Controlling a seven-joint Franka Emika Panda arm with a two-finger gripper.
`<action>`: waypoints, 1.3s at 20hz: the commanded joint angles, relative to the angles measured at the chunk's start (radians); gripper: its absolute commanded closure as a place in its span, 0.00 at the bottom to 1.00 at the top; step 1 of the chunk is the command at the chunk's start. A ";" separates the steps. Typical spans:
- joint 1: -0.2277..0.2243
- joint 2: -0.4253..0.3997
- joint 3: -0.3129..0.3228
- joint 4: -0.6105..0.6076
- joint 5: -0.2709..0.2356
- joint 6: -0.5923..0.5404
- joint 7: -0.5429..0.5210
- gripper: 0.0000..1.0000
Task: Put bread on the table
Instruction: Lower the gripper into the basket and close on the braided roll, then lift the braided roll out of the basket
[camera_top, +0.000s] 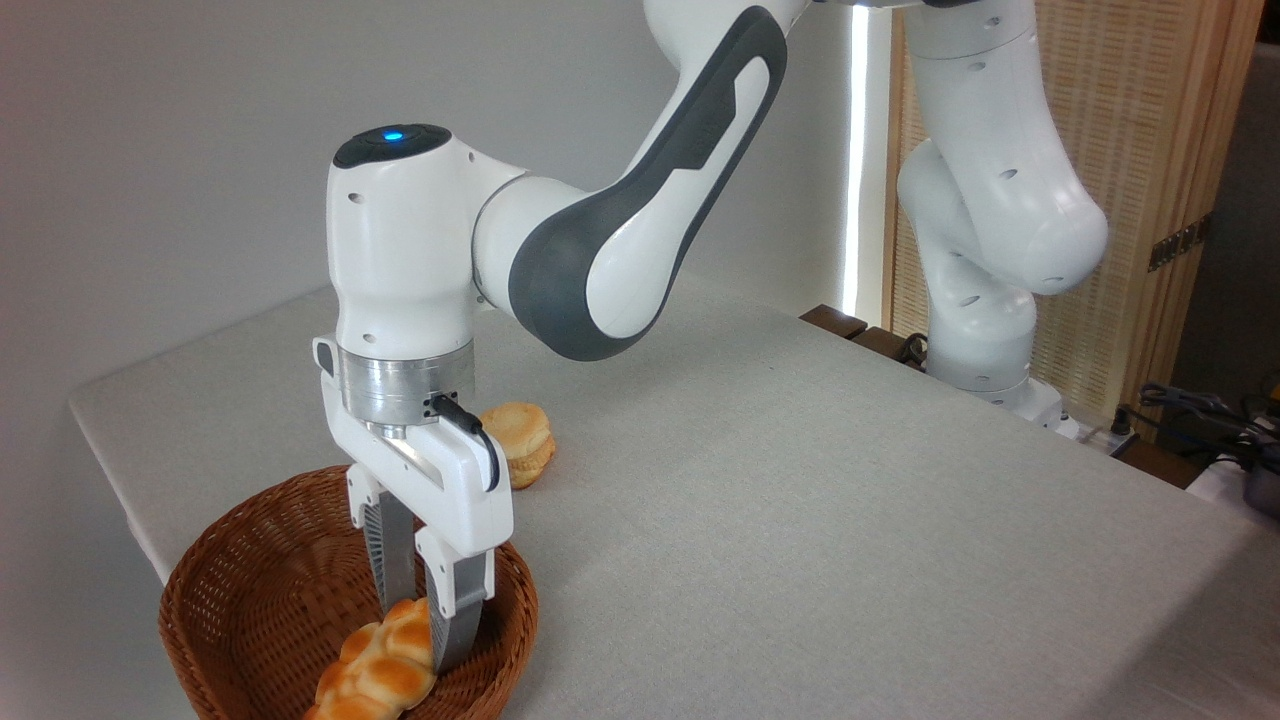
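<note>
Tool (425, 625) down inside basket (250, 590), fingers still open around upper end of bread (375, 670). Bun (518, 442) on table (800, 500) behind.

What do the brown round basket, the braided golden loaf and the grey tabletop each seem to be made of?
Brown round basket: woven wicker by its interlaced strands, matte.
Braided golden loaf: baked bread, or possibly a plastic replica; the crust shines glossily, with paler seams.
Grey tabletop: apparently cloth-covered; a fine, dull, fabric-like texture shows.
</note>
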 joint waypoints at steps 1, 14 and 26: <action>0.002 -0.001 0.002 0.007 0.000 0.008 0.013 0.49; -0.011 -0.209 -0.024 0.009 -0.010 -0.102 -0.073 0.42; -0.013 -0.321 -0.032 -0.046 -0.010 -0.642 -0.061 0.30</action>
